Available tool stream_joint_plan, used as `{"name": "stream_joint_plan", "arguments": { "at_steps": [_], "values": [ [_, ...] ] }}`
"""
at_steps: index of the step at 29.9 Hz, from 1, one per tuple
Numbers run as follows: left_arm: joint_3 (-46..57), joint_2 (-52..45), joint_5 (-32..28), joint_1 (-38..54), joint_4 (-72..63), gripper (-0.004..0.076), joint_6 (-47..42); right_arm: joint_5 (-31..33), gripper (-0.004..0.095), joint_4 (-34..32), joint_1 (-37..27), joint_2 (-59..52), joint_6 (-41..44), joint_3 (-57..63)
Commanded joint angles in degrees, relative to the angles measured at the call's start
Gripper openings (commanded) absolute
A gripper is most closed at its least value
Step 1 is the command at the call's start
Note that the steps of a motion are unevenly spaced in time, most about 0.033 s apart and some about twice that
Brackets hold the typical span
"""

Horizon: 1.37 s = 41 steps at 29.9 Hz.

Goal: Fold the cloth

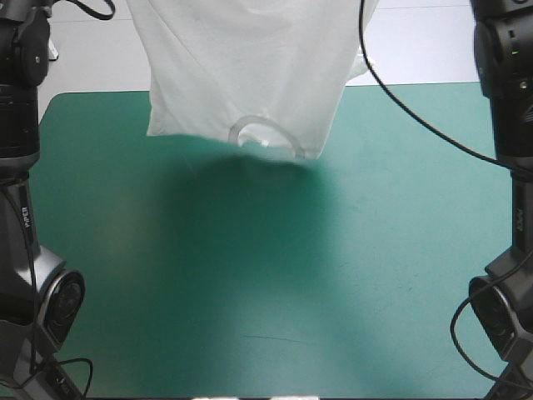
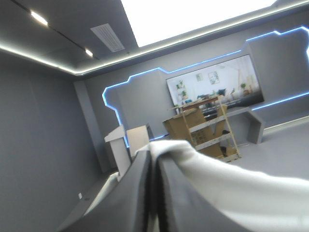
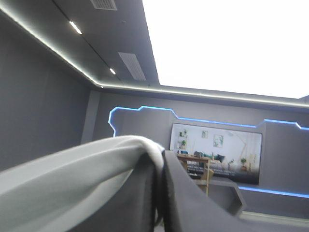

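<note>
White short-sleeved fabric T-shirt (image 1: 241, 75) hung neck-down over the far edge of the teal-green table cover (image 1: 250, 283), w/ both arms raised. The left gripper (image 2: 153, 154) & right gripper (image 3: 159, 155) were each clenched on its cloth. Risk, imo: only thin edges were pinched, so a fast lowering could tug one corner free, dropping the shirt in a heap or laying it creased.

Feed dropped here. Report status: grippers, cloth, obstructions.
Left gripper and right gripper both shut on the white short-sleeved T-shirt. Shirt lifted, hanging over the teal-green table cover, collar end down. No obstruction seen.
</note>
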Motion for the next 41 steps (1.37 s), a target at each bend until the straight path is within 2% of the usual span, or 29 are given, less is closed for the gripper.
{"name": "stream_joint_plan", "arguments": {
  "at_steps": [1,6,11,12,15,19,23,31,37,41],
  "values": [
    [-1.35,-2.63,0.92,3.1,0.36,0.0019,-0.91,6.66,-0.0017,5.51,-4.42,-2.74,-1.89,-1.83],
    [3.84,-1.88,9.87,6.39,-0.25,0.0019,-0.91,27.01,-0.0017,17.9,-9.89,0.4,-8.78,-1.83],
    [12.75,-0.23,18.4,7.25,-5.21,0.0019,0.59,45.28,-0.0017,18.48,-10.31,6.68,-12.91,-1.83],
    [15.0,0.24,20.43,7.14,-5.35,0.0019,1.32,46.41,-0.0017,18.57,-10.31,8.14,-13.36,-1.67],
    [22.09,1.31,24.53,7.14,-5.35,0.0019,1.93,46.29,-0.0017,20.58,-10.31,9.43,-12.87,2.84],
    [33.39,1.7,24.53,7.14,-5.11,0.0019,1.93,46.29,-0.0017,21.42,-10.31,9.2,-13.14,13.15],
    [43.8,-0.22,27.6,7.14,-7.23,0.0019,1.83,46.29,-0.0017,24.83,-10.31,4.53,-14.64,30.62],
    [68.66,-16.63,27.92,7.14,-9.34,0.0019,-1.25,46.29,-0.0017,24.83,-10.31,-12.68,-14.34,61.14],
    [80.34,-28.38,38.23,7.14,-11.76,0.0019,-1.19,46.29,-0.0017,31.94,-10.31,-24.37,-14.49,77.75],
    [87.09,-35.1,40.5,7.14,-11.75,0.0019,-1.07,46.29,-0.0017,33.98,-10.2,-31.37,-14.63,86.94]
  ]
}}
